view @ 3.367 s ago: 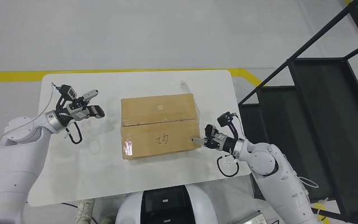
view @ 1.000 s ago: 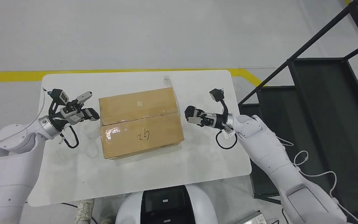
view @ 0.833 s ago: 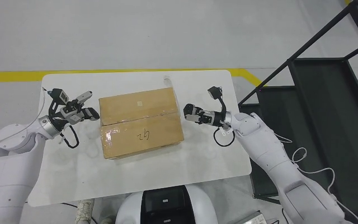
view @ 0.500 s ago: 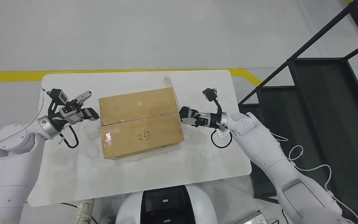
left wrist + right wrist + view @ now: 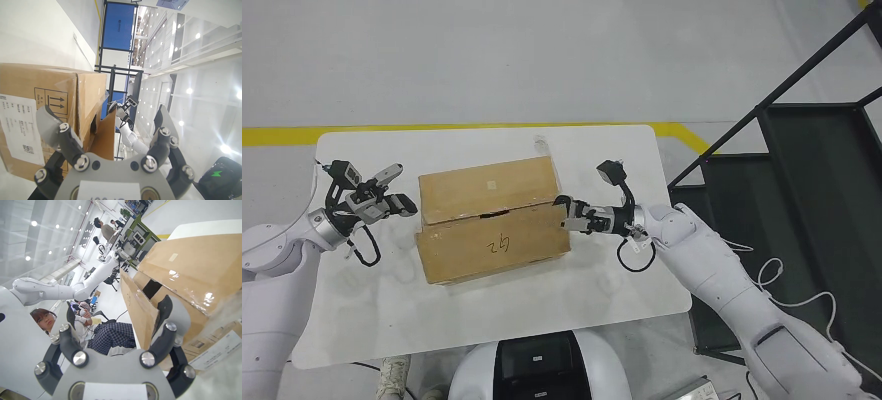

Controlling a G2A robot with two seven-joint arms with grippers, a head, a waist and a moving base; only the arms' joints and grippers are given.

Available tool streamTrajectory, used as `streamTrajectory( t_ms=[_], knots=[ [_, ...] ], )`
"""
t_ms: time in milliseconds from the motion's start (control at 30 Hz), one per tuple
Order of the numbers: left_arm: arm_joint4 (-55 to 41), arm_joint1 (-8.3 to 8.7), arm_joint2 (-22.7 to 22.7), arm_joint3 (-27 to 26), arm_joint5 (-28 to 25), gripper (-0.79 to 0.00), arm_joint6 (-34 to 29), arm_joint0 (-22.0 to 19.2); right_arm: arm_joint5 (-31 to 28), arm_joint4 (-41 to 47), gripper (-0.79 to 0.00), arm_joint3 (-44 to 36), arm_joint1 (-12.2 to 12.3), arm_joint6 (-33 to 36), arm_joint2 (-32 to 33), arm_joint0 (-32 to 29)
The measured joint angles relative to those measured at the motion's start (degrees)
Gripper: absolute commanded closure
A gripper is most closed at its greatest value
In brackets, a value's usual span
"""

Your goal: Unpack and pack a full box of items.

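The cardboard box [image 5: 492, 225] is a brown, rectangular corrugated carton. It lies on the worktop [image 5: 362, 300] directly between the two claws, one short end facing each. Its two long top flaps meet at a centre seam. The near flap [image 5: 497, 240] stands slightly raised, leaving a dark gap along the seam. Glossy clear tape [image 5: 189, 294] clings in wrinkled strips to the far flap and the end edges.

The right claw [image 5: 564, 222] is at the box's end, fingers spread wide and gripping nothing. The raised flap's corner stands between its fingers. One dark-padded finger lies right at the flap's rough corrugated edge, and the other is well clear on the flap's outer side.

The left claw [image 5: 407, 203] is just beside the opposite end, also spread wide and holding nothing. The flap's edge shows between its fingers. One grey finger overlaps the end face beside a white paper label [image 5: 19, 125]; whether it touches cannot be determined.

The worktop is smooth, white and round-cornered. Behind both claws a yellow floor line [image 5: 342, 133] runs past the worktop. Beyond the right claw's arm stands a black metal stair frame [image 5: 802, 150].
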Motion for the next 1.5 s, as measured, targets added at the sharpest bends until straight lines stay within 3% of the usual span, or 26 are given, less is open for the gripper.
streamTrajectory(
  t_ms=[567, 900, 1267, 1500],
  knots=[
    [-0.4, -0.14, -0.4, -0.1, -0.6, -0.785, -0.4, 0.4, -0.5, -6.3, -0.785, -12.2, 8.2, -0.6, -6.9, -2.1],
    [0.0, -0.21, -0.3, -1.1, -0.5, -0.785, -0.7, 0.6, 0.4, -8.3, -0.785, -17.5, 11.4, 0.4, -7.9, -5.2],
    [0.1, -0.38, 0.1, -1.2, -0.4, -0.785, -1.0, 0.5, 3.6, -6.4, -0.785, -20.8, 12.1, 3.6, -14.7, -4.0],
    [-0.3, -0.26, -0.8, -0.8, -1.0, -0.785, -1.7, 0.9, 6.7, -5.3, -0.785, -14.8, 10.6, 4.4, -18.0, -1.5]
  ],
)
